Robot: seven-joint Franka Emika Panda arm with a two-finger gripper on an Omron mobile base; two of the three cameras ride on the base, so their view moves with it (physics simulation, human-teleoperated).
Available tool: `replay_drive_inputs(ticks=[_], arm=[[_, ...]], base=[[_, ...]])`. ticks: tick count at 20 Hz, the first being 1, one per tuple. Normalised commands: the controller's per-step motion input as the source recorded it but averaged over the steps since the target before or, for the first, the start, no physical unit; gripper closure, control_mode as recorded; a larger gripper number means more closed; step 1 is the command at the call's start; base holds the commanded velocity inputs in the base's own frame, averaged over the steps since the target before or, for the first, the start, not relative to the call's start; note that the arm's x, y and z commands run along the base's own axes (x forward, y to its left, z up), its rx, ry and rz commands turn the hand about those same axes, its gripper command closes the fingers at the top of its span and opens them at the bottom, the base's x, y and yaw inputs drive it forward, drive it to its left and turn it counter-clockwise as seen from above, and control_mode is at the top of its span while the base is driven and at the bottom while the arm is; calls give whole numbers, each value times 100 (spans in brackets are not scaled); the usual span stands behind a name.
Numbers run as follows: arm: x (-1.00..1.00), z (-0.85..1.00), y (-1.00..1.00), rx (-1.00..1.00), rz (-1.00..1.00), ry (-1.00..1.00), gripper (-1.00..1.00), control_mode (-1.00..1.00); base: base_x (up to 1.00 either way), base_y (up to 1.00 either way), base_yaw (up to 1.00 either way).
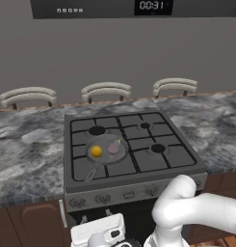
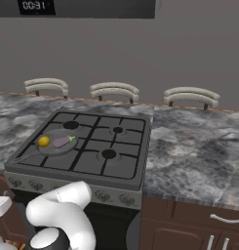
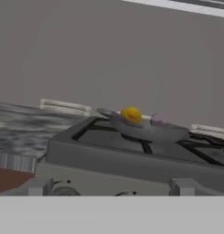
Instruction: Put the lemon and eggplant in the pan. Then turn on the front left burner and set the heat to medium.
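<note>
I'm seeing the lemon [image 1: 96,151] and eggplant [image 1: 113,147] sitting in the pan [image 1: 106,157]; I'm judging the burner knob still remains, gripper jaws standing released.

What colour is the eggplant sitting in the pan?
Pale greyish-purple, with a small green stem tip. The eggplant shows best in the left base view.

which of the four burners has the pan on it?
The front left burner: the pan covers it, lemon and eggplant inside. The other three are bare.
</note>
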Motion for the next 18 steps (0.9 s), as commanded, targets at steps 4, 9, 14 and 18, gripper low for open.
replay_drive_inputs(ticks=[4,9,14,18], arm=[[31,-23,5,0,0,6,-100,-100],[20,-19,15,1,0,3,-100,-100],[3,-15,20,2,0,0,-100,-100],[1,-11,7,2,0,0,-100,-100]], base=[[0,0,0],[0,0,0],[0,0,0],[0,0,0]])
